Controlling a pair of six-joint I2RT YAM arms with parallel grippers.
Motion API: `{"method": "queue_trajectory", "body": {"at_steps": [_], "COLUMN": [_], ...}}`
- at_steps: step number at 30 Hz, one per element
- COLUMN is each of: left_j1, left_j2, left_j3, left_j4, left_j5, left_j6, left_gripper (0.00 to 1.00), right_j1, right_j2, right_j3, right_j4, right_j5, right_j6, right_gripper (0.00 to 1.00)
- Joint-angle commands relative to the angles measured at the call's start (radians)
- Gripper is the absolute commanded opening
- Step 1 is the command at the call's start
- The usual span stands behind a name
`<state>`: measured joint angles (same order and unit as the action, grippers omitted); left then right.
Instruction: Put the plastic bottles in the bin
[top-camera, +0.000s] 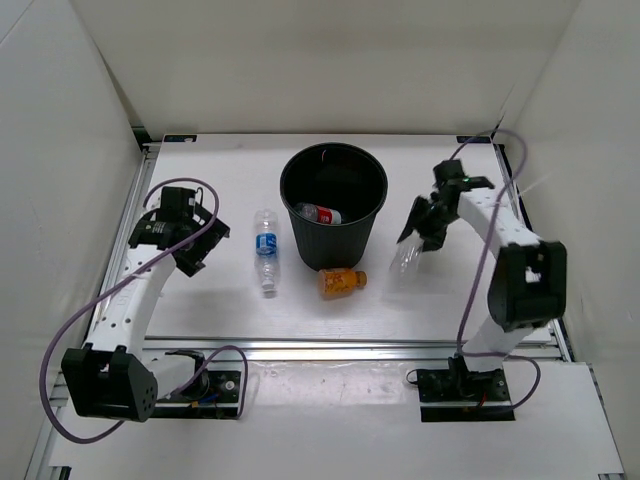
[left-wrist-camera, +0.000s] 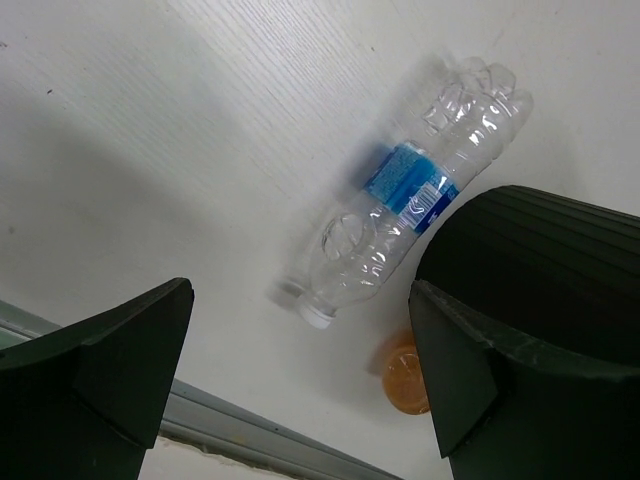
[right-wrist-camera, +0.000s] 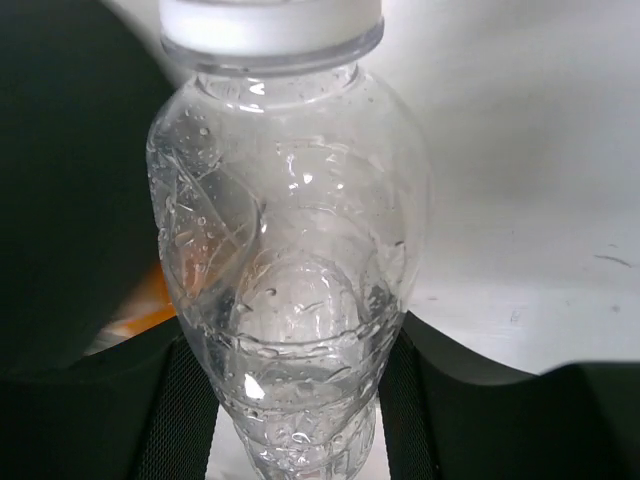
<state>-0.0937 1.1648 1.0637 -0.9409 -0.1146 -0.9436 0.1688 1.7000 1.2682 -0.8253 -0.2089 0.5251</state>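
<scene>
1. The black bin (top-camera: 335, 250) stands upright on the white counter (top-camera: 200, 300). A red-labelled clear bottle (top-camera: 320, 213) lies inside it.
2. Right of the bin, the right jaws pinch an unlabelled clear bottle (right-wrist-camera: 290, 260) across its body, with its white cap pointing back toward the wrist. Whether it is clear of the counter cannot be told.
3. Just left of the bin, a blue-labelled clear bottle (left-wrist-camera: 410, 225) lies on its side, apart from the bin.
4. Farther left of the bin, the left jaws are spread wide and hold nothing. In the wrist view the blue-labelled bottle lies beyond and between their tips, untouched.
5. A stubby orange bottle (top-camera: 342, 281) lies on its side by the bin's near side.
</scene>
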Motion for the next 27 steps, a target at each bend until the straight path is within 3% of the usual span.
{"method": "queue_trajectory", "body": {"at_steps": [1,3,4,8,11,12,16,20,27], "left_j1": [-0.004,-0.015,-0.015,-0.054,-0.076,-0.090,-0.120,-0.161,-0.205], "left_j2": [0.021,0.033,0.033,0.107,0.172,0.194,0.303,0.404,0.567], "left_j3": [-0.040,-0.050,-0.050,-0.041,-0.021,-0.005,0.057,0.114,0.200], "left_j4": [0.063,0.105,0.117,0.168,0.227,0.237,0.246,0.255,0.255], "left_j5": [0.015,0.027,0.036,0.015,0.015,0.015,0.015,0.015,0.044], "left_j6": [-0.038,-0.038,-0.038,-0.047,0.001,0.011,0.035,0.045,0.063], "left_gripper": [1.00,1.00,1.00,1.00,1.00,1.00,1.00,1.00,1.00], "right_j1": [-0.005,0.009,0.018,0.099,0.196,0.218,0.287,0.299,0.218], "right_j2": [-0.228,-0.244,-0.232,-0.102,-0.001,0.041,0.079,-0.018,-0.103], "right_j3": [0.247,0.385,0.543,0.926,1.066,1.086,1.039,0.935,0.887], "right_j4": [-0.067,-0.067,-0.067,-0.094,-0.055,-0.046,-0.041,-0.051,-0.086], "right_j5": [0.052,0.075,0.085,0.077,0.065,0.065,0.000,0.032,0.032], "right_j6": [0.062,0.052,0.035,-0.049,-0.125,-0.138,-0.149,-0.149,-0.140], "right_gripper": [0.34,0.35,0.38,0.39,0.39,0.43,1.00,1.00,1.00]}}
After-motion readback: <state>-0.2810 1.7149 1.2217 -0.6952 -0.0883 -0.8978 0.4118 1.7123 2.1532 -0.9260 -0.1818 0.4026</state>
